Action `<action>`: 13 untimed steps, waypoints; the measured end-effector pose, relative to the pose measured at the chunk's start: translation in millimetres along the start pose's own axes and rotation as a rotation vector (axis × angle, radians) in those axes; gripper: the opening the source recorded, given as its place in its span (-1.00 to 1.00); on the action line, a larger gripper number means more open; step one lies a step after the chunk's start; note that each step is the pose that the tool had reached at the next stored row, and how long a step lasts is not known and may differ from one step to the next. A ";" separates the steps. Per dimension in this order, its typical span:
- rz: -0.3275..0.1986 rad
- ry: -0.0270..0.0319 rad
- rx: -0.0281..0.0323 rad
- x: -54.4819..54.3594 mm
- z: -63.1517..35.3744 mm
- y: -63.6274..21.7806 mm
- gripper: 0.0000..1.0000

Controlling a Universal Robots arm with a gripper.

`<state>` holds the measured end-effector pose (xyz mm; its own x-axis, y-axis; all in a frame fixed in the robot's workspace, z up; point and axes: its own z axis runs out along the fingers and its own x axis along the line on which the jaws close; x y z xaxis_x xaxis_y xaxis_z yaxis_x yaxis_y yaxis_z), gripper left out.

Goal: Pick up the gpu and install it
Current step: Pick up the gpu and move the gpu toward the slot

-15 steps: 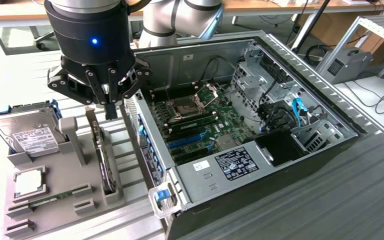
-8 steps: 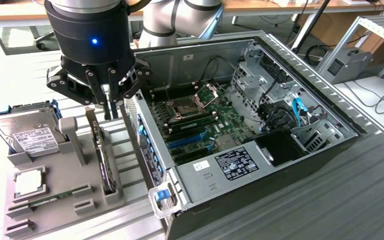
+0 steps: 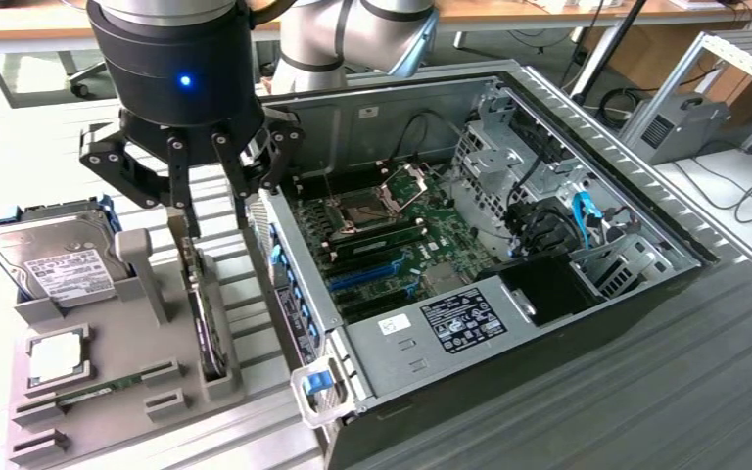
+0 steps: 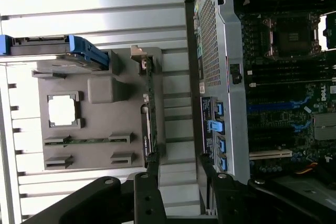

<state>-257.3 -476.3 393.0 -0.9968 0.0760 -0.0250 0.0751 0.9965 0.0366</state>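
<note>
Exterior view: the gripper (image 3: 211,230) hung with its fingers spread and nothing between them, just above the gpu (image 3: 207,323). The card stood on edge in its slot of the grey holder (image 3: 141,284) beside the open computer case (image 3: 390,362) and seemed to be under the left finger, not centred under the gap. Wrist view: the gpu (image 4: 148,114) lined up with one finger (image 4: 152,177) rather than with the gap, and the other finger sat close to the computer case (image 4: 228,35). A straight descent could therefore, I judge, jab the card's top edge or scrape the case, an offset the exterior view showed too.
</note>
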 end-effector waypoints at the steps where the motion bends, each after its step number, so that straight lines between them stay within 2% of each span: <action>1: 0.000 0.0000 0.0000 0.0 0.0 0.0 -0.15; 13: 0.000 0.0000 0.0000 0.1 1.5 -0.1 -0.15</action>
<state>-257.4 -476.3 391.5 -0.9968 0.0760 -0.0250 0.0751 0.9965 0.0367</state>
